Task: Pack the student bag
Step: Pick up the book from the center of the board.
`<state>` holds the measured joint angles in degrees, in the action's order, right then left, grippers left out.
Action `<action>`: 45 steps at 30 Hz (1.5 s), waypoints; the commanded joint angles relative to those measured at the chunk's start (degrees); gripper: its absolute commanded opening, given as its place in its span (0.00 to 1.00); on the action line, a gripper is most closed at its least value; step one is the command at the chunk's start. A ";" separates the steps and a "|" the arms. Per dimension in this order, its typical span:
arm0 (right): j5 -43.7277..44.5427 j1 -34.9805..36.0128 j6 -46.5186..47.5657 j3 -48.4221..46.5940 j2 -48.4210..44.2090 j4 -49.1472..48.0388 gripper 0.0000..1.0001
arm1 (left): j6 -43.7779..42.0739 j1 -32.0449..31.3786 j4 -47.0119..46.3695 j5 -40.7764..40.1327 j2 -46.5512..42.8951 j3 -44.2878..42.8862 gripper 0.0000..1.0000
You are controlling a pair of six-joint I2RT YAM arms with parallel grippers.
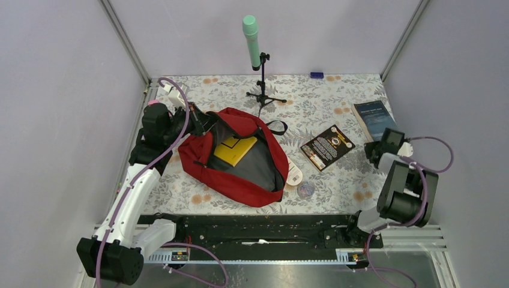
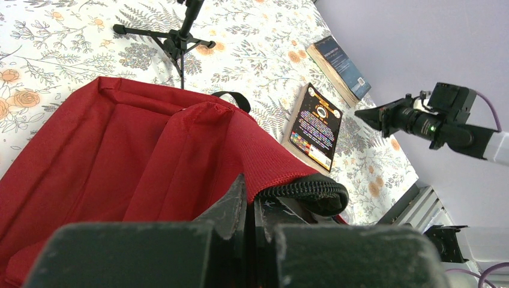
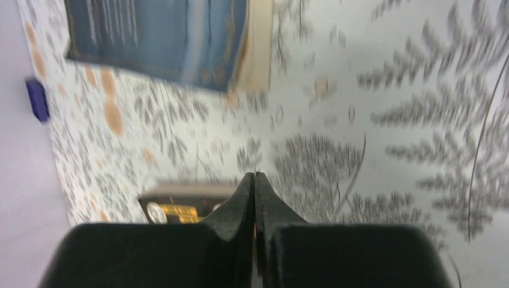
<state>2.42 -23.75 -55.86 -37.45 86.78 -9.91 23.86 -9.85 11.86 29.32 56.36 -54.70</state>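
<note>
The student bag [image 1: 240, 180], a big red backpack, lies open on the left half of the table, its dark grey lining showing. A yellow book [image 1: 235, 150] rests inside it. My left gripper [image 1: 197, 120] is at the bag's far left corner, shut on the red fabric edge beside the black zipper [image 2: 312, 189]; the left wrist view shows the cloth [image 2: 120, 150] pinched between the jaws at my left gripper [image 2: 251, 189]. My right gripper [image 1: 371, 150] hovers at the right, beyond a black book [image 1: 327, 146]. In the right wrist view my right gripper [image 3: 254, 177] is shut with nothing in it.
A blue book [image 1: 375, 119] lies at the far right, near the wall. A tripod stand [image 1: 263, 90] with a green microphone [image 1: 251, 39] stands behind the bag. A white tag [image 1: 294, 174] and a clear round disc [image 1: 306, 190] lie by the bag's right side. A small blue block [image 1: 316, 75] sits at the back edge.
</note>
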 commanded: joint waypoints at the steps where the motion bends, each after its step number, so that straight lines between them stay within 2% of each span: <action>1: 4.28 4.69 -2.95 6.73 -7.73 -4.48 0.00 | 0.40 0.53 -6.89 1.06 -1.19 -0.23 0.00; 4: 7.78 5.38 -0.57 7.32 -11.17 -4.05 0.00 | 0.40 0.55 -6.86 1.03 -1.08 -0.16 0.00; 6: 9.54 5.38 5.52 2.04 -10.90 0.41 0.00 | 0.40 0.53 -6.92 1.11 -1.05 -0.23 0.00; 8: 11.41 5.38 11.40 -2.25 -9.99 3.87 0.07 | 0.40 0.53 -6.87 1.07 -1.22 -0.23 0.00; 9: 12.60 5.38 13.93 -3.50 -9.70 4.72 0.13 | 0.28 0.53 -6.87 0.98 -1.37 -0.23 0.00; 11: 13.55 5.38 20.38 -5.71 -8.75 5.03 0.37 | 0.02 0.53 -6.92 0.57 -1.72 -0.15 0.00; 13: 12.89 5.38 26.71 -8.79 -6.47 6.42 0.55 | -0.04 0.53 -6.85 0.38 -1.70 -0.06 0.00; 15: 10.49 5.38 33.16 -12.64 -2.69 8.82 0.65 | -0.04 0.53 -6.85 0.50 -1.57 -0.12 0.00; 17: 8.46 5.27 37.56 -19.27 2.79 14.84 0.70 | 0.20 0.53 -6.89 0.88 -1.28 -0.19 0.00; 21: 1.90 5.56 41.28 -32.21 11.23 26.90 0.70 | 0.38 0.53 -6.93 1.13 -1.16 -0.19 0.00; 27: 7.89 6.17 49.22 -42.28 17.49 39.29 0.74 | 0.55 0.54 -6.98 1.76 -1.59 -0.39 0.00; 34: 15.56 9.44 68.16 -40.82 23.81 36.47 0.78 | 1.23 0.53 -7.51 2.39 -1.69 -0.16 0.00; 38: 14.50 10.28 71.62 -37.84 23.74 31.05 0.79 | 1.28 0.53 -7.66 2.36 -1.56 -0.06 0.00; 45: 18.33 10.76 74.77 -39.37 28.54 30.45 0.79 | 1.21 0.53 -7.67 2.24 -1.38 0.03 0.00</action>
<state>16.73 -13.21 14.81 -75.35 112.62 22.31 24.49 -9.78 10.55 30.09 56.34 -54.24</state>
